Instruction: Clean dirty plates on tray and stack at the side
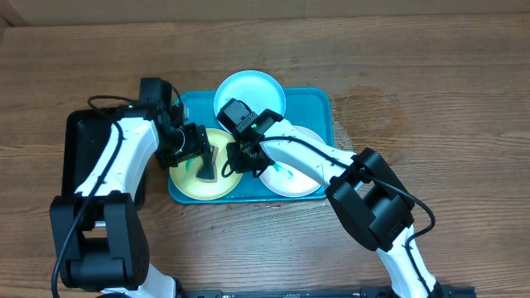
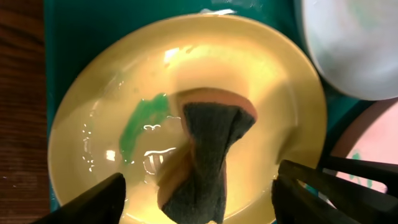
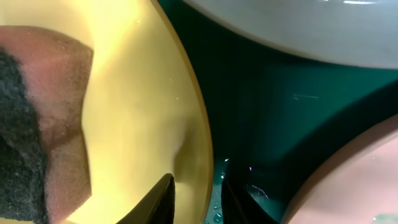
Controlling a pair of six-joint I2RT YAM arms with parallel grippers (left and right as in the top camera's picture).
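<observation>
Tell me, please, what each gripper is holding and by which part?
Left fingers stand wide open either side of the sponge, holding nothing. Right fingers straddle the rim of the yellow-green plate; whether they clamp it cannot be told.

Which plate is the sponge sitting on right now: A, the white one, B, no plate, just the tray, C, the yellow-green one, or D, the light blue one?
C: the sponge lies on the yellow-green plate, right beside a green smear on that same plate.
</observation>
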